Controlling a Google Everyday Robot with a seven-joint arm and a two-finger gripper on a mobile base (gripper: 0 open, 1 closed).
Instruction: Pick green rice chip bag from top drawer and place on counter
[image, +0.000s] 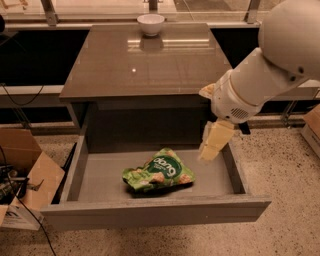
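The green rice chip bag (159, 172) lies flat on the floor of the open top drawer (155, 212), a little left of its middle. The counter (145, 60) is the glossy tabletop above the drawer. My gripper (214, 142) hangs from the white arm at the right. It is above the drawer's right part, to the right of the bag and higher than it, not touching it.
A white bowl (150, 23) stands at the counter's far edge. A cardboard box (27, 182) and cables sit on the floor at the left. The speckled floor lies around the drawer. A railing runs behind the counter.
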